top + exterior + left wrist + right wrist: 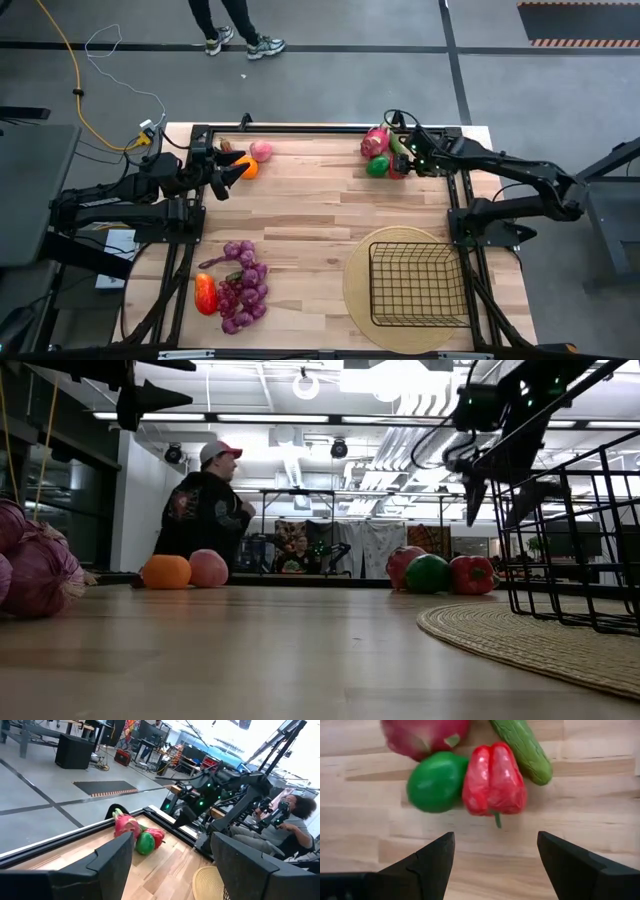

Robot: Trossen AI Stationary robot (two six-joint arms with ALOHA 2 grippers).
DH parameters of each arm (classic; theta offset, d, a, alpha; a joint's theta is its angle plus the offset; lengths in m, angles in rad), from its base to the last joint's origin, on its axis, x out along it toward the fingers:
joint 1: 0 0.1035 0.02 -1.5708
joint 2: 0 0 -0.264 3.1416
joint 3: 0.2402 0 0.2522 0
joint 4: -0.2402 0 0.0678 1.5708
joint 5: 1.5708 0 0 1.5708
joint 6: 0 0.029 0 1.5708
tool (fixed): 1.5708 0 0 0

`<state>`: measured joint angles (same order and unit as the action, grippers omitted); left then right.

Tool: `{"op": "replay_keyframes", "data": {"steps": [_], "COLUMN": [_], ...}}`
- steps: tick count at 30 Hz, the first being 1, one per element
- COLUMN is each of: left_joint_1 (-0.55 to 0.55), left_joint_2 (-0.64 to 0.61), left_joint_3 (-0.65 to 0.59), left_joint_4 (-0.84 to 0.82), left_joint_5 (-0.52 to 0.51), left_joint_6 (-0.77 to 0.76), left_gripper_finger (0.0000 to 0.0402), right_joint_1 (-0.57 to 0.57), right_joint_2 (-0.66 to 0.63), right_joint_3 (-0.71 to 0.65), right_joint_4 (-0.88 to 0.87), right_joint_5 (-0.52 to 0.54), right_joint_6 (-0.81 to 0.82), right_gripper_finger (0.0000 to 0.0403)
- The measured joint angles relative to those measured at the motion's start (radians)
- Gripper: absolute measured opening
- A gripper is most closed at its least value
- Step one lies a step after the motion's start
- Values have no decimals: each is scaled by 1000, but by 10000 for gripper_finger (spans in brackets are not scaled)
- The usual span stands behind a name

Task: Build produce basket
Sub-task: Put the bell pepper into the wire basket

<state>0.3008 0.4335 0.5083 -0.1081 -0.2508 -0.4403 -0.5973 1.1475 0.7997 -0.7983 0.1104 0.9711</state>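
Currently the counter (320,215) is carrying two far-edge produce clusters plus a near-left pile. Far right: one pink dragon fruit (422,735), one green fruit (436,781), one red pepper (493,779), one cucumber (522,747). Far left: one orange (166,571), one pink fruit (208,568). Near left: a string of red onions and a bunch of grapes, with one red-orange pepper (206,294) lying beside them. One basket (418,286) is sitting empty on the round woven mat (360,262), near right.

Right jaws (495,857) are standing apart, hovering above the red pepper, not touching it. Left jaws (172,862) are also standing apart, holding nothing, raised well above the counter on the left.
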Motion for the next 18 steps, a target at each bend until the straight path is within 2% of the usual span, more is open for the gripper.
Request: {"op": "replay_keyframes", "data": {"steps": [10,18], "left_joint_1": [0,0], "left_joint_2": [0,0], "left_joint_3": [0,0], "left_joint_4": [0,0], "left_joint_5": [-26,-26], "left_joint_6": [6,6], "left_gripper_finger": [257,257], "right_joint_1": [-75,-87], "right_joint_2": [154,263], "right_joint_3": [-37,-30], "right_joint_4": [218,261], "right_joint_5": [-5,12], "right_joint_6": [-72,-74], "right_gripper_finger": [275,276]}}
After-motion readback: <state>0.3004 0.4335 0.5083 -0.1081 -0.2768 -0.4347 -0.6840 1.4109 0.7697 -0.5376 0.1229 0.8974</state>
